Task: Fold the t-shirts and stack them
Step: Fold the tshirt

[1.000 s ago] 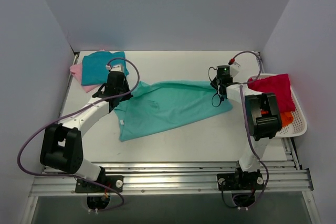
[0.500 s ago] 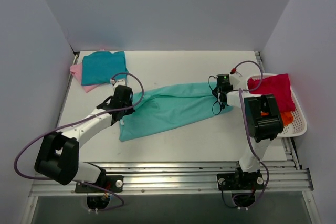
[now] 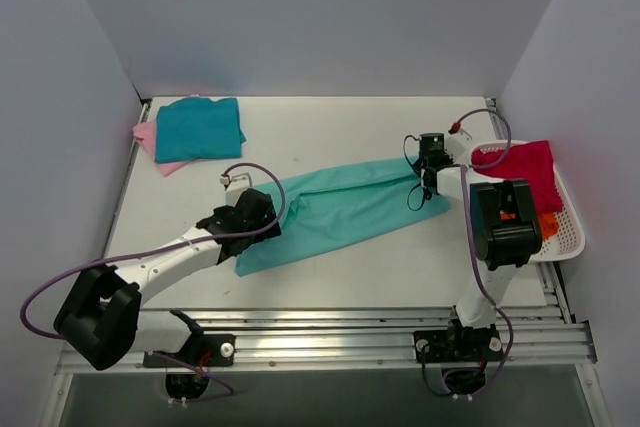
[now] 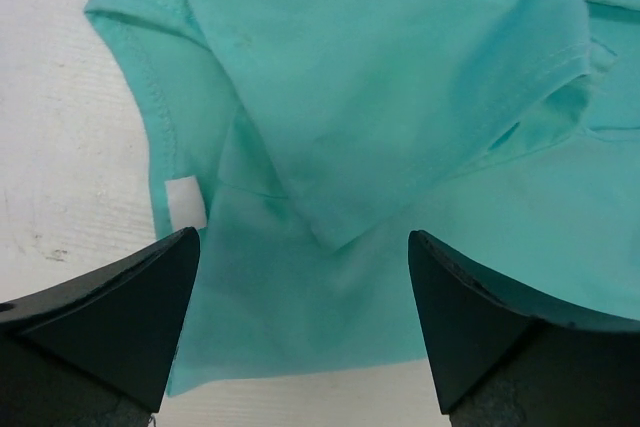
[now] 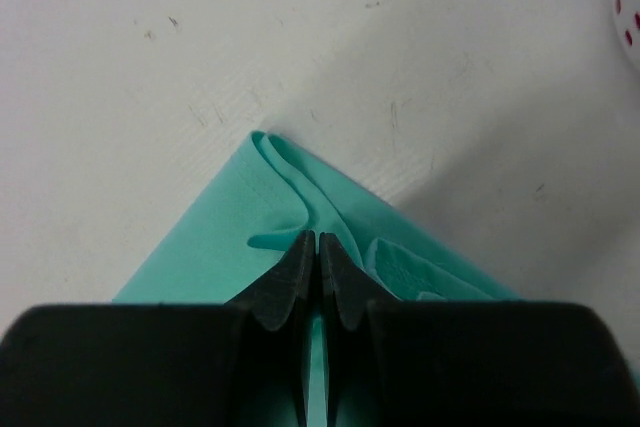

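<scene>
A mint-green t-shirt [image 3: 340, 209] lies folded lengthwise in a long diagonal band across the middle of the table. My left gripper [image 3: 262, 215] hovers over its left end, jaws wide open with nothing between them. In the left wrist view the mint-green t-shirt [image 4: 380, 97] shows a folded-over flap and a white label [image 4: 183, 202] between the open fingers [image 4: 120, 317]. My right gripper [image 3: 428, 179] is shut on the right end, pinching a raised fold of the mint-green t-shirt [image 5: 220, 237] at its tips [image 5: 318, 247]. A folded teal t-shirt [image 3: 198, 127] rests on a pink one [image 3: 150, 142] at the back left.
A white slotted basket [image 3: 565, 237] stands at the right table edge, holding a crimson t-shirt [image 3: 520, 162] and an orange one [image 3: 546, 222]. Grey walls close in the back and both sides. A metal rail [image 3: 320, 342] runs along the near edge.
My left gripper pulled the shirt's left edge toward the near side, folding the shirt narrower, then opened and let go. The right gripper kept its pinch and barely shifted.
</scene>
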